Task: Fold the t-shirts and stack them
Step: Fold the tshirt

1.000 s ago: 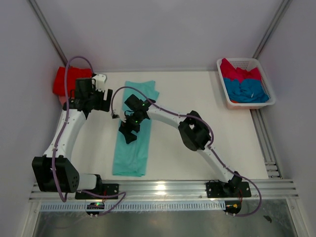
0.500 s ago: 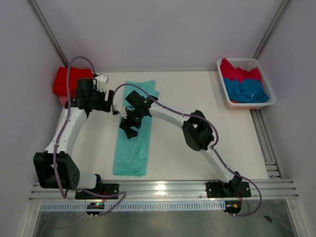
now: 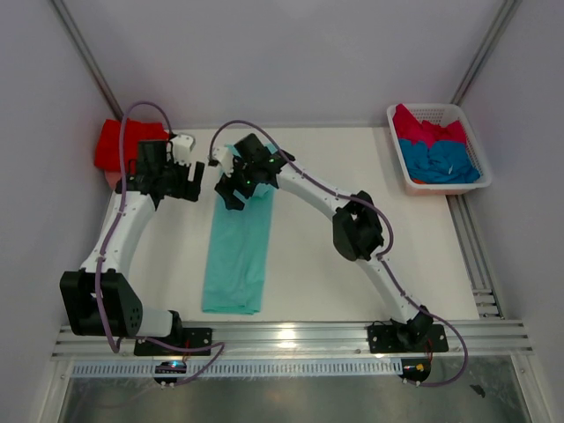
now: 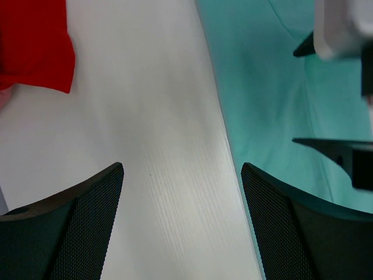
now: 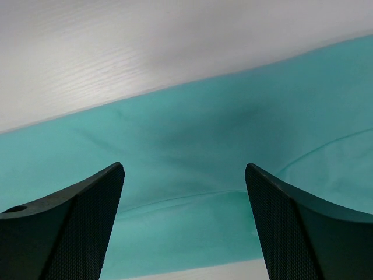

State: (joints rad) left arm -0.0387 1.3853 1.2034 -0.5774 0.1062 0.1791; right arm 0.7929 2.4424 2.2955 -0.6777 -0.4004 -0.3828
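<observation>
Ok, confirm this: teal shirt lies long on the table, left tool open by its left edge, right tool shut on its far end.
One point is wrong: the right tool is open over the far end of the teal shirt, gripping nothing, as the right wrist view shows. The rest stands.

**Several t-shirts, one laid out long**

The mint-teal t-shirt (image 3: 236, 256) lies flat left of centre, folded lengthwise into a narrow strip running from the upper middle down toward the lower edge, its top end partly hidden. The bright red t-shirt (image 3: 119, 143) sits bunched at upper left. The blue t-shirt (image 3: 445, 161) and crimson-pink t-shirt (image 3: 427, 129) lie crumpled together in the basket (image 3: 443, 187) at upper right.
</observation>
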